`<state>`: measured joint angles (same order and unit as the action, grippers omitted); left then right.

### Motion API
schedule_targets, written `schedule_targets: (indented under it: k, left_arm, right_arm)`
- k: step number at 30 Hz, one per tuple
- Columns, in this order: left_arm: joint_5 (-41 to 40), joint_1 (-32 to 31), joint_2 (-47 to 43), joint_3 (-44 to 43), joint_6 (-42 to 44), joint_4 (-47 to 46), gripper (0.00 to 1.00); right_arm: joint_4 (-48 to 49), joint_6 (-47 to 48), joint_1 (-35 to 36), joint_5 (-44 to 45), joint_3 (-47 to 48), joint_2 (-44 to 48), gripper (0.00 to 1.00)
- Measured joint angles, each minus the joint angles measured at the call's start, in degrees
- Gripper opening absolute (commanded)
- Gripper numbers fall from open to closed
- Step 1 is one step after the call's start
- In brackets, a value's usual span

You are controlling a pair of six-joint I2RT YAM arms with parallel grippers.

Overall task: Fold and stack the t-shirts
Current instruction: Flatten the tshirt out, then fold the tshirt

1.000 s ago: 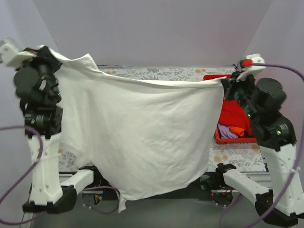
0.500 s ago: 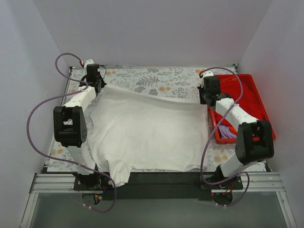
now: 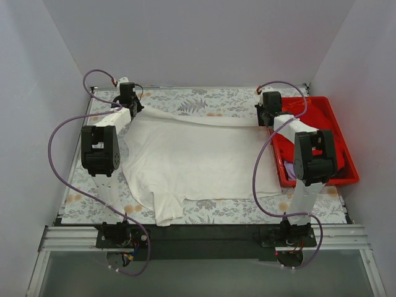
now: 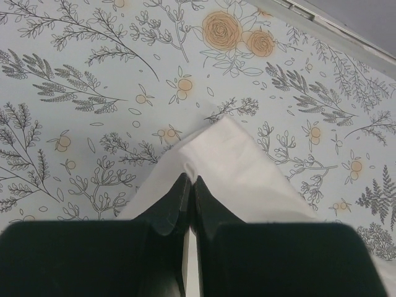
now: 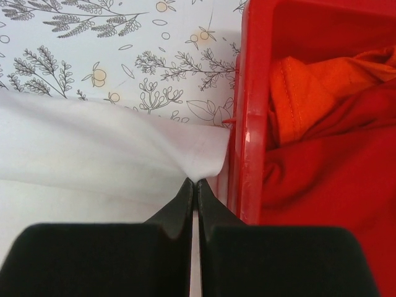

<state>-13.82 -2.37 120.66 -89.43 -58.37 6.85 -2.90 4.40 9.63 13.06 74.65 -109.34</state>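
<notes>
The white t-shirt [image 3: 198, 161] lies spread flat on the floral tablecloth, with its far edge lifted between the two arms. My left gripper [image 3: 136, 109] is at the shirt's far left corner. In the left wrist view the left gripper [image 4: 189, 179] is shut on a fold of the white t-shirt [image 4: 232, 164]. My right gripper [image 3: 265, 119] is at the far right corner, and the right wrist view shows this gripper [image 5: 197, 182] shut on the white t-shirt [image 5: 93, 148], right beside the tray wall. The red t-shirt [image 5: 328, 179] lies bunched inside the tray.
The red plastic tray [image 3: 350, 177] stands along the right side of the table, its wall [image 5: 249, 124] close to my right fingers. An orange garment [image 5: 300, 93] and a purple cloth [image 3: 291, 169] also lie in it. Purple cables loop over both arms.
The white t-shirt hung stretched in the air between both raised grippers; it now lies on the table. Both grippers have gone down and toward the far side, dragging the shirt away from the near edge.
</notes>
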Motion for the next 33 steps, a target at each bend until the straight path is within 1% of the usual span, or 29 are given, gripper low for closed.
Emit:
schedule_targets:
  k: [6, 12, 16, 20, 28, 33]
  left_arm:
    - [1.27, 0.00, -2.29, 2.03, -2.54, 0.63, 0.00]
    - [1.20, 0.00, -10.36, 7.34, -6.47, 5.51, 0.00]
    - [0.90, 0.00, -14.73, 8.33, -8.24, 9.22, 0.00]
    - [0.55, 0.00, -17.27, 9.01, -9.77, 13.20, 0.00]
    - [0.61, 0.00, -22.95, 17.86, -12.90, 19.74, 0.00]
    - [1.09, 0.00, -27.69, 22.73, -14.80, 21.44, 0.00]
  right_arm:
    - [0.13, 0.59, -0.50, -0.68, 0.02, -0.50, 0.01]
    - [0.11, 0.63, -0.94, -0.94, -0.31, 0.02, 0.01]
    - [0.15, 0.63, -1.05, -0.79, -0.92, 0.92, 0.01]
    - [-0.09, 0.55, -1.05, -0.74, -2.67, 2.36, 0.01]
    - [-0.42, -0.79, -1.29, -0.79, -6.38, 4.94, 0.01]
    - [-0.31, -1.57, -1.25, -0.83, -7.61, 5.38, 0.01]
